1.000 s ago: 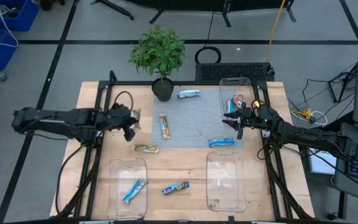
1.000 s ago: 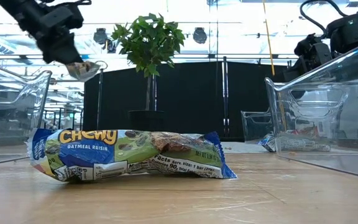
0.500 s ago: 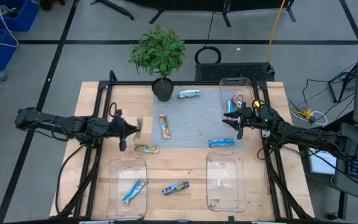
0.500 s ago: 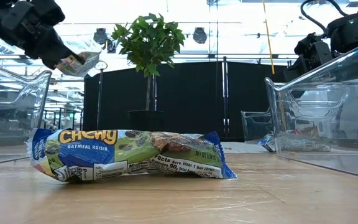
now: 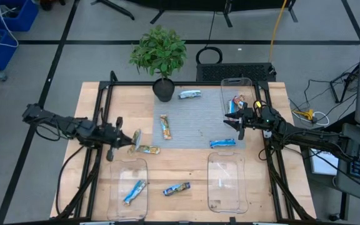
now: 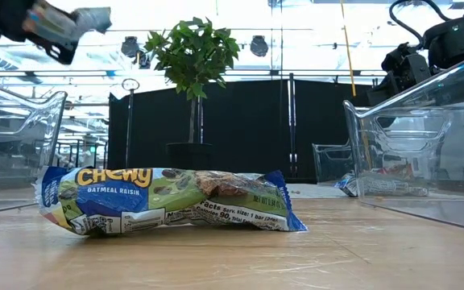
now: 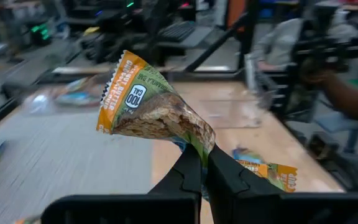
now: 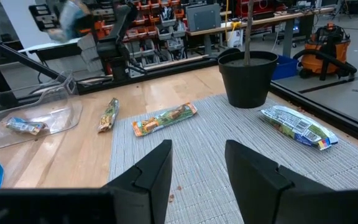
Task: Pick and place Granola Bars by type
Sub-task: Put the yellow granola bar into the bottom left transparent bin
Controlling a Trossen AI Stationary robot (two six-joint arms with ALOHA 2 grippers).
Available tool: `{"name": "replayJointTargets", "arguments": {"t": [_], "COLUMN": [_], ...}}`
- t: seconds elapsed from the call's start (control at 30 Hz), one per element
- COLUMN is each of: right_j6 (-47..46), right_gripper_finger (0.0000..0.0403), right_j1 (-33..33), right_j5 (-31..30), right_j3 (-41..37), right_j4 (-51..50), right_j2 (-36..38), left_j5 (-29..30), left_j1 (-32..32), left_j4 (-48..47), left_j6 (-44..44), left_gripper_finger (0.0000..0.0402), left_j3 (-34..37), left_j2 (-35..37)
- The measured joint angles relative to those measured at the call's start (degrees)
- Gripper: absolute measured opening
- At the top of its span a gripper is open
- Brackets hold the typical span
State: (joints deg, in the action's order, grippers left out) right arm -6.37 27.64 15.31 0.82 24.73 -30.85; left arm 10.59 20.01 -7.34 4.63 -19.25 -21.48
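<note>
My left gripper (image 5: 119,141) is shut on an orange-and-green granola bar (image 7: 157,109) above the table's left part, just past the far edge of the near left clear tray (image 5: 127,167). It also shows in the low view (image 6: 35,20). My right gripper (image 5: 239,122) is open and empty over the grey mat's right edge. Loose bars lie flat: an orange one (image 5: 165,127) and two blue ones (image 5: 189,94) (image 5: 222,143) on the mat, a gold one (image 5: 147,149) and a blue one (image 5: 176,188) on the wood. One blue bar (image 5: 134,191) lies in the near left tray. My left gripper pinches one end of the bar (image 7: 194,140) between its two fingers. The fingers come about level from the table's left. The rest of the bar sticks out past the fingertips, tilted up and lifted clear of the table.
A potted plant (image 5: 160,56) stands at the mat's far edge. A clear tray (image 5: 237,94) at the far right holds several bars. Another clear tray (image 5: 225,183) stands at the near right. A person's arm (image 7: 353,99) shows beyond the table.
My left gripper has gone toward the table's near edge and a little to the left, staying shut on the orange-and-green bar. The bar has stayed clear of the table. My right arm has kept still.
</note>
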Motion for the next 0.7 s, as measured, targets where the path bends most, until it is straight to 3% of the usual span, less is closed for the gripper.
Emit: {"name": "replayJointTargets", "arguments": {"t": [0.4,0.7], "right_j6": [0.0,0.0], "right_gripper_finger": [0.0139,0.0139], "right_j1": [0.0,0.0], "right_j5": [0.0,0.0], "right_j3": [0.0,0.0], "right_j4": [-0.2,0.1], "right_j2": [0.0,0.0], "left_j5": [11.3,13.0], "left_j1": [7.0,7.1], "left_j4": [-3.2,-1.6], "left_j6": [-2.1,-3.5], "left_gripper_finger": [0.0008,0.0008], "left_j3": [0.6,6.4], "left_j2": [6.9,18.1]}}
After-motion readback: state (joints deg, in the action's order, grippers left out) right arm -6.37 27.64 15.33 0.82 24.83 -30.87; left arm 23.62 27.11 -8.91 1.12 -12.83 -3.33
